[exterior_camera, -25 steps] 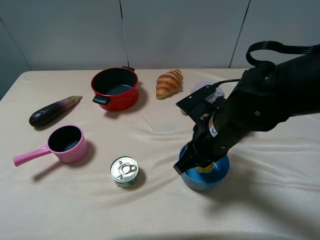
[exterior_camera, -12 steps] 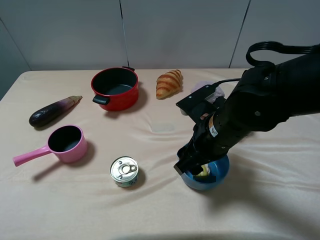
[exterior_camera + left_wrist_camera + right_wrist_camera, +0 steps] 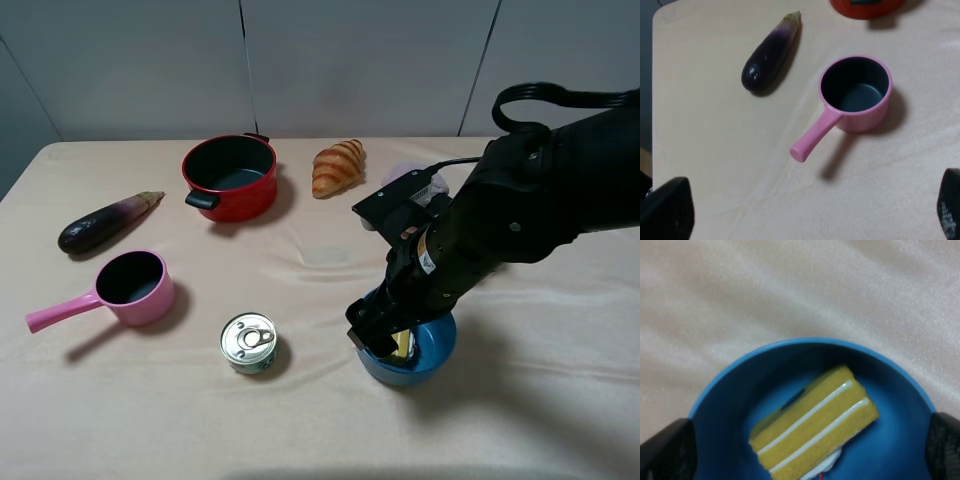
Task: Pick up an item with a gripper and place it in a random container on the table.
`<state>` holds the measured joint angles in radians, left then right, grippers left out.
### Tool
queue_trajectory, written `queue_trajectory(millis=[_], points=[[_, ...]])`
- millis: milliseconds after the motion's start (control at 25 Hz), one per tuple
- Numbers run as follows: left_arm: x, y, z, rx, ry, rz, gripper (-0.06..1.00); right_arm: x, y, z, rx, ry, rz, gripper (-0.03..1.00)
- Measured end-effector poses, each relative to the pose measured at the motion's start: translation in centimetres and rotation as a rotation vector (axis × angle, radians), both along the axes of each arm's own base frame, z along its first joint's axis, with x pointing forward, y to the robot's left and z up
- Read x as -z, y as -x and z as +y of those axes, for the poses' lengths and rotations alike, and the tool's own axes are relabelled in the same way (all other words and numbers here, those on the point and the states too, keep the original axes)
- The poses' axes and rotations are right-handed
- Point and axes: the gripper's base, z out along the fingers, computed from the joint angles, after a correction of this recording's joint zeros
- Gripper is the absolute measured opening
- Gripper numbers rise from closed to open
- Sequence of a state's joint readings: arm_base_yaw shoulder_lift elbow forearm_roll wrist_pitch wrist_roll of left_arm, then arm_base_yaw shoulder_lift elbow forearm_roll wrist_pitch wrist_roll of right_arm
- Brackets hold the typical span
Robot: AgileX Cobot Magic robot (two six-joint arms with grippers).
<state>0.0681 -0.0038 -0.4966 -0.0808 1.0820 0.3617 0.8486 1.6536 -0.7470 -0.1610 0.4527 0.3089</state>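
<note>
The yellow ribbed item point(image 3: 815, 422) lies loose and slanted on the bottom of the blue bowl container point(image 3: 735, 405), a white end showing at its lower edge. My right gripper point(image 3: 805, 447) hangs open just above the bowl, its fingertips point(image 3: 665, 450) far apart on either side of the item and not touching it. In the exterior high view the right gripper point(image 3: 385, 335) covers the bowl's point(image 3: 430, 350) left half, and a sliver of the item point(image 3: 403, 345) shows inside. My left gripper point(image 3: 809, 207) is open over bare cloth, with nothing between its fingers.
A tin can point(image 3: 248, 343) stands left of the bowl. A pink saucepan point(image 3: 135, 285), an eggplant point(image 3: 108, 221), a red pot point(image 3: 230, 175) and a croissant point(image 3: 338, 167) sit farther back and left. The left wrist view shows the saucepan point(image 3: 855, 95) and eggplant point(image 3: 771, 52).
My right gripper has gone from shut on the item to open. The item now rests free in the bowl, and the bowl has shifted slightly.
</note>
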Motion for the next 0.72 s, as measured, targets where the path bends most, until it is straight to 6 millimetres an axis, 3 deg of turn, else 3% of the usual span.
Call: queue_trajectory(millis=[480, 720], points=[[0.0, 0.0, 0.0, 0.0, 0.0, 0.0, 0.99, 0.0, 0.1, -0.2, 0.0, 0.018, 0.009, 0.69], [0.0, 0.0, 0.0, 0.0, 0.0, 0.0, 0.99, -2.1, 0.2, -0.5, -0.016, -0.022, -0.052, 0.69]])
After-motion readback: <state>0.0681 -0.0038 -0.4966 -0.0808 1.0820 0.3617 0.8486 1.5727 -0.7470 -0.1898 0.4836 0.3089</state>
